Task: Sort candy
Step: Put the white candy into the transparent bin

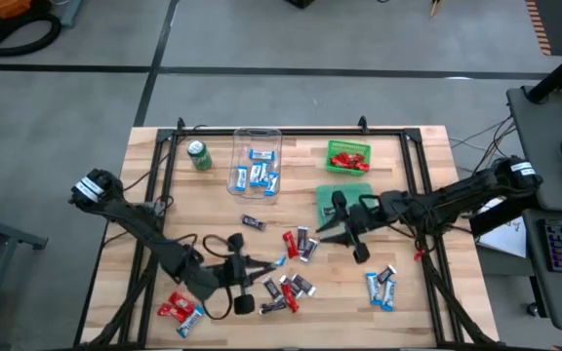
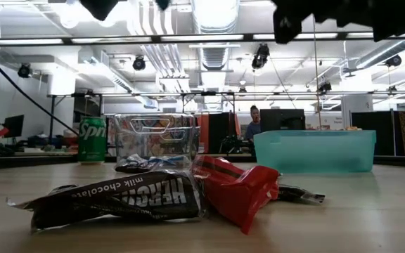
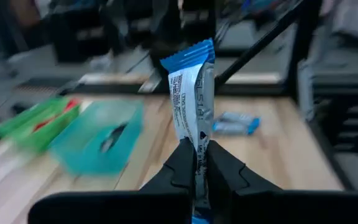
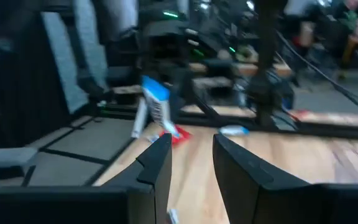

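My left gripper hovers above the table's near middle, shut on a blue-and-white candy bar; the right wrist view sees that bar too. Facing it, my right gripper is open and holds nothing, its fingers level in front of the teal bin. Loose candy lies flat on the wood: a red-and-black cluster, a blue-and-white pair, red ones. Close to the low camera lie a black wrapper and a red one. My left gripper pinches the blue-and-white bar between its two fingers near the bar's lower end. The fingers lie about level, pointing toward the table's right side. The bar sticks out well beyond the fingertips, lifted clear of the table.
A clear bin with blue-and-white candy stands at the far middle, and a green basket with red candy stands right of it. A green soda can stands at the far left. A black frame rail runs along the table's edges.
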